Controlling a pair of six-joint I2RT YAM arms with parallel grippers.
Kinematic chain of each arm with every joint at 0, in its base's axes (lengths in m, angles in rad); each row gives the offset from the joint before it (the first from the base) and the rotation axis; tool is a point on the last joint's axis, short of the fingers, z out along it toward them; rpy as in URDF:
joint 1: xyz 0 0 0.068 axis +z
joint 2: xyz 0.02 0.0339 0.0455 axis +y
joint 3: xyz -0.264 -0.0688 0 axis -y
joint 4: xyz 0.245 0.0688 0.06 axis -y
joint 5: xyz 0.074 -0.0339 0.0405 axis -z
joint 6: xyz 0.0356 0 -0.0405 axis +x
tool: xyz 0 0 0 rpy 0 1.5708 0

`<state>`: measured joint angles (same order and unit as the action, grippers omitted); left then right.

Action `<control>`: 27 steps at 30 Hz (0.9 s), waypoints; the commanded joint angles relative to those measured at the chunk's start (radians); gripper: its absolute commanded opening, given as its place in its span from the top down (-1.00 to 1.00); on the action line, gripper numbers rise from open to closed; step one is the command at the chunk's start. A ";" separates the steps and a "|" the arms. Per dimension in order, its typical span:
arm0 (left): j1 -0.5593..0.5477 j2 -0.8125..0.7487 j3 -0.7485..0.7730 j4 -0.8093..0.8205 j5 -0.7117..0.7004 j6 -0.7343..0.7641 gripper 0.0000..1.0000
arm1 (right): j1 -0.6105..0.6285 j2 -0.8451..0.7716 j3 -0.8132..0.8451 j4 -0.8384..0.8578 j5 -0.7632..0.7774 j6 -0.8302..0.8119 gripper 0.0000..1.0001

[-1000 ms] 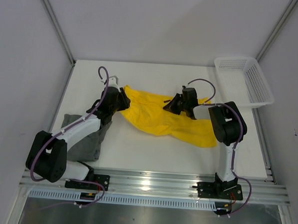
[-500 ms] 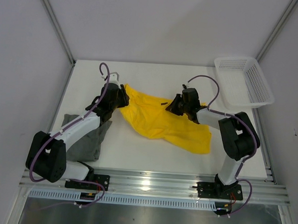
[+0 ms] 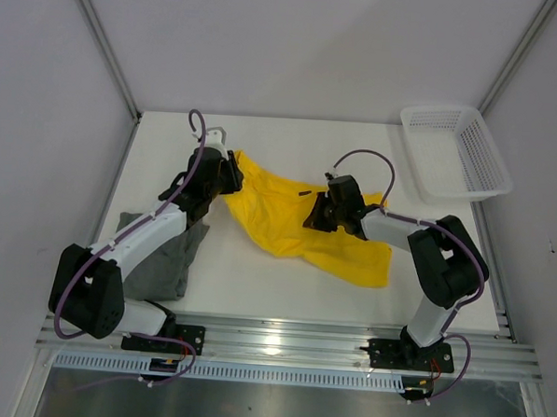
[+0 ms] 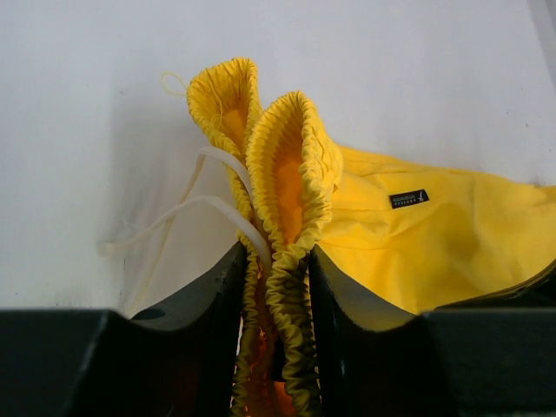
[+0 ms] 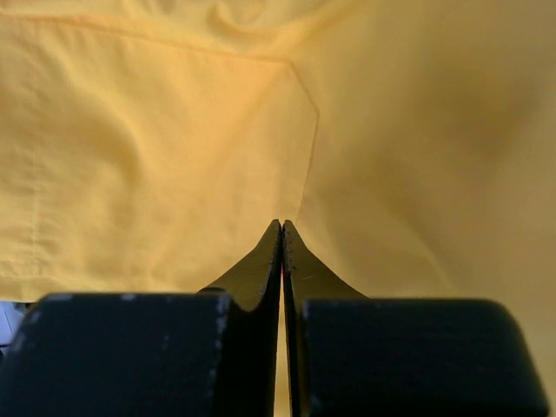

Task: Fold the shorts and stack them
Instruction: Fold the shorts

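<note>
White table [image 3: 256, 282] enclosed by pale walls [image 3: 296, 51], yellow shorts [image 3: 296, 223] spread across its middle, gathered waistband clamped by the left gripper [image 4: 276, 252], tightly closed right gripper [image 5: 281, 228] empty over the cloth at mid-spread, grey shorts [image 3: 159, 258] laid near left, basket [image 3: 487, 154] set far right.

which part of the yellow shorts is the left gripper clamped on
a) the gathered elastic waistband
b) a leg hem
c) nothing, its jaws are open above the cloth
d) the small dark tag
A: in the left wrist view, the left gripper squeezes the bunched waistband of the yellow shorts, with the white drawstring trailing beside it.
</note>
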<state>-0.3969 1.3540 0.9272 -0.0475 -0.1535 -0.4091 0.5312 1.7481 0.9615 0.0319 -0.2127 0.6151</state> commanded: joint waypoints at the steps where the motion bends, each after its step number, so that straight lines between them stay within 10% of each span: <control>1: -0.002 -0.006 0.045 0.014 0.017 0.035 1.00 | 0.029 0.007 0.025 -0.009 -0.030 -0.018 1.00; 27: 0.000 -0.046 0.041 -0.018 -0.031 0.059 1.00 | 0.131 -0.081 -0.030 -0.078 -0.040 0.021 1.00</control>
<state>-0.3969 1.3537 0.9298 -0.0807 -0.1642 -0.3798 0.6380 1.7348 0.9371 -0.0048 -0.2562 0.6266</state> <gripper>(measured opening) 0.372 0.002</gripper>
